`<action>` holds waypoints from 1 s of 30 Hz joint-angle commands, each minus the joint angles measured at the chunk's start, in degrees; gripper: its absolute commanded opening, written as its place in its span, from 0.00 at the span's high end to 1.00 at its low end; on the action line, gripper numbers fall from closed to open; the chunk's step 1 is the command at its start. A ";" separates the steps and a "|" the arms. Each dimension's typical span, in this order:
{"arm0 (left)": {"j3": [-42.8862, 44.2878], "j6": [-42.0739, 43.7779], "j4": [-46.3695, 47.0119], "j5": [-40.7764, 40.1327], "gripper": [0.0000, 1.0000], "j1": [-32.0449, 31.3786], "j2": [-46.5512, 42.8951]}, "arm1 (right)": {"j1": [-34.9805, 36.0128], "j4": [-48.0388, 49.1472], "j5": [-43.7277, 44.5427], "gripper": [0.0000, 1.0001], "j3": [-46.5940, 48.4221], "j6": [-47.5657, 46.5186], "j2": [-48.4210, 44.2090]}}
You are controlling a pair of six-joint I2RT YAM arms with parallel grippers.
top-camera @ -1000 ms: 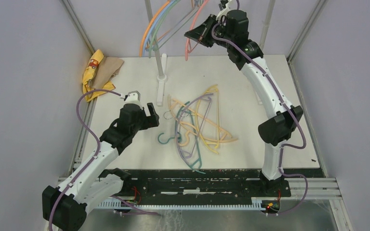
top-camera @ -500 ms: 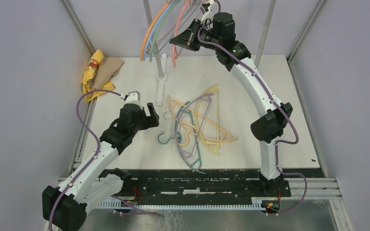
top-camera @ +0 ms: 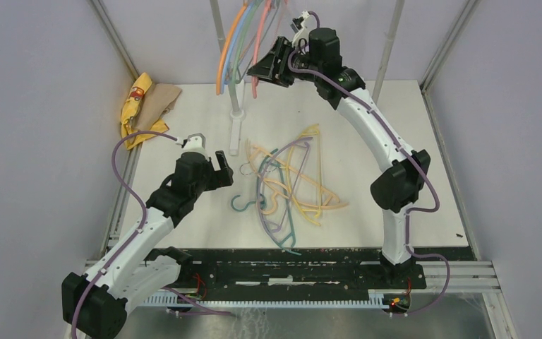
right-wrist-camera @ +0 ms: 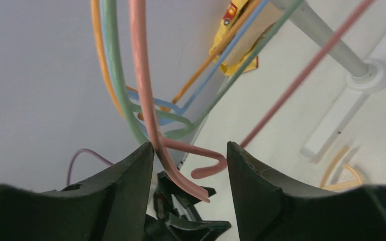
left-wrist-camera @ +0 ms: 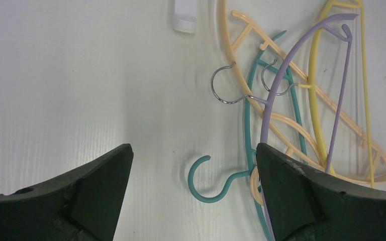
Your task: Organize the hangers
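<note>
Several hangers (top-camera: pixel 234 42) in orange, blue, green and pink hang from the rack at the top. My right gripper (top-camera: pixel 265 67) is beside them, high above the table. In the right wrist view its jaws (right-wrist-camera: pixel 190 148) stand apart, and the pink hanger (right-wrist-camera: pixel 140 75) passes between them, against the left finger only. A tangled pile of hangers (top-camera: pixel 289 183) lies mid-table: teal (left-wrist-camera: pixel 208 193), purple (left-wrist-camera: pixel 281 85), peach (left-wrist-camera: pixel 261 50) and yellow (left-wrist-camera: pixel 364 100). My left gripper (top-camera: pixel 210 147) hovers open just left of the pile, with the teal hook between its fingers (left-wrist-camera: pixel 193 150) below.
The grey rack pole (top-camera: pixel 234 92) stands on a white base (top-camera: pixel 236 134) behind the pile. A yellow cloth (top-camera: pixel 135 106) and brown paper (top-camera: pixel 161 99) lie at the back left. Frame posts rise at the back corners.
The right arm carried the pink hanger left to the other hanging hangers, then its jaws came apart off the hanger. The left arm has not moved.
</note>
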 commanded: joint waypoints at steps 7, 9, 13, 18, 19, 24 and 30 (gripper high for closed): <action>1.13 -0.05 1.23 -0.36 0.01 0.44 0.41 | -2.43 6.59 3.44 0.00 -17.67 -6.52 -17.67; 1.22 -0.02 0.92 -0.64 0.01 0.45 0.61 | -3.06 6.61 3.93 0.00 -21.41 -7.76 -20.71; 1.40 -0.22 0.95 -0.68 0.00 0.43 1.34 | -3.14 3.95 4.76 0.00 -30.92 -11.28 -27.19; 1.60 -0.50 1.53 -0.47 0.01 0.37 2.66 | 1.07 -2.66 9.52 0.00 -47.79 -18.56 -36.09; 1.39 -0.65 1.86 -0.58 0.01 0.44 2.77 | 2.61 -3.44 10.68 0.00 -50.99 -19.83 -37.49; 1.43 -1.65 2.88 -1.88 0.01 0.48 4.03 | 10.40 -4.65 14.45 0.04 -63.82 -21.57 -39.84; 3.77 -3.42 0.35 -2.48 0.01 2.79 6.62 | 18.26 -1.37 16.55 0.08 -64.66 -20.17 -33.43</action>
